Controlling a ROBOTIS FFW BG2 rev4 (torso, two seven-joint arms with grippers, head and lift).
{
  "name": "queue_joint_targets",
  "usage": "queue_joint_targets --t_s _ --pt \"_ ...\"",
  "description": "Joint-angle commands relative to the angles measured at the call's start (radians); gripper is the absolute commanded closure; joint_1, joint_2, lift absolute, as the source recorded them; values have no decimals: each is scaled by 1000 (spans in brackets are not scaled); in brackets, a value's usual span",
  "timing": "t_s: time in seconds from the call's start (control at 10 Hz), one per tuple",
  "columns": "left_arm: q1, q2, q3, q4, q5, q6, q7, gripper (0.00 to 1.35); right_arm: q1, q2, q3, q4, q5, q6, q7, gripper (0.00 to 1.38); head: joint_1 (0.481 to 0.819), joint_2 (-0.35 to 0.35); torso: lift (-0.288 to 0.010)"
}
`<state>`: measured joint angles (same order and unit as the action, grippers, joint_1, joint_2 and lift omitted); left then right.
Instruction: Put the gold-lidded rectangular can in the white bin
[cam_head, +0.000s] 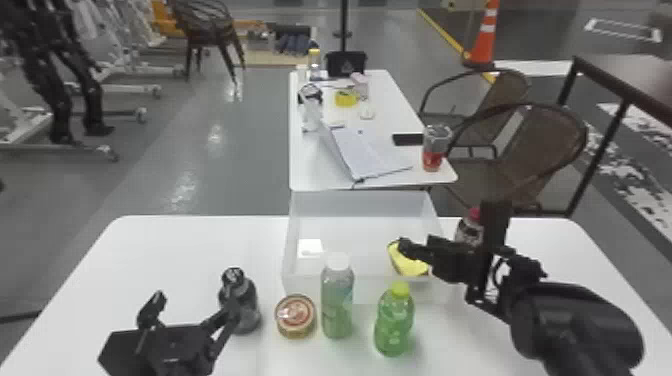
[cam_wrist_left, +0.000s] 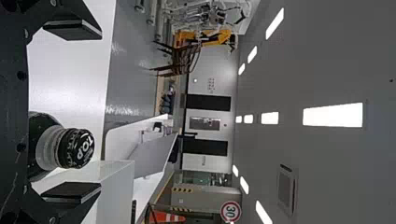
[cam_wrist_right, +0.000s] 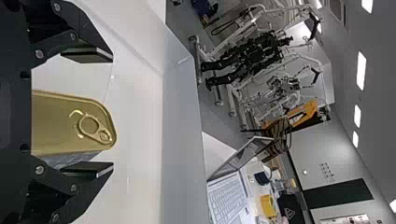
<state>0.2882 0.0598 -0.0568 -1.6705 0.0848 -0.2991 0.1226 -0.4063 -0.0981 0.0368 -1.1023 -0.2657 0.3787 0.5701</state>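
Release step, likely: gold-lidded can (cam_head: 411, 267) inside white bin (cam_head: 362, 204), right gripper (cam_wrist_right: 112, 112) unclenched around it, 2 fingers spread; next, back out without tipping it; left gripper (cam_wrist_left: 100, 111) idle, fingers apart

Your head view faces forward and down from above, taking in the near table (cam_head: 165, 250), the bin (cam_head: 362, 204) and the far table (cam_head: 312, 165). Your left wrist view, on its side, looks out nearly level from close by the black-capped bottle (cam_wrist_left: 77, 148). Your right wrist view, also sideways, sits close to the can (cam_wrist_right: 70, 123), facing over the bin's wall toward the room's left. You get the laptop (cam_head: 372, 152) and bin in all three.
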Motion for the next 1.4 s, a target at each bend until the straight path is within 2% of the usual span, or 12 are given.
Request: queue_joint_targets --t_s 0.0,0.1,0.2,0.5,0.8,1.0,1.1,1.3 --pt "0 0 0 0 0 0 0 154 0 0 0 -2 -1 0 -1 154 549 0 -100" --pt "0 0 0 0 0 -2 0 154 0 0 0 -8 -6 0 -1 94 549 0 -100" --pt "0 0 0 0 -2 -2 0 154 7 -2 0 -33 -20 -8 -1 94 549 0 -100" --pt "-3 -1 -2 0 -8 -8 0 154 84 -8 -2 -217 -44 -34 -21 98 549 0 -100" --pt "-3 -5 -2 -2 -14 -11 0 154 251 -8 -51 -475 2 -57 -85 98 549 0 -100" --pt "-4 -6 -2 -2 -17 -11 0 154 403 -8 -74 -637 46 -81 -148 99 549 0 -100" --pt "-3 -8 0 -3 -17 -12 0 154 481 -6 -74 -680 52 -124 -184 99 549 0 -100" --pt "-3 -6 3 -3 -23 -17 0 154 578 17 -86 -706 37 -193 -205 99 549 0 -100"
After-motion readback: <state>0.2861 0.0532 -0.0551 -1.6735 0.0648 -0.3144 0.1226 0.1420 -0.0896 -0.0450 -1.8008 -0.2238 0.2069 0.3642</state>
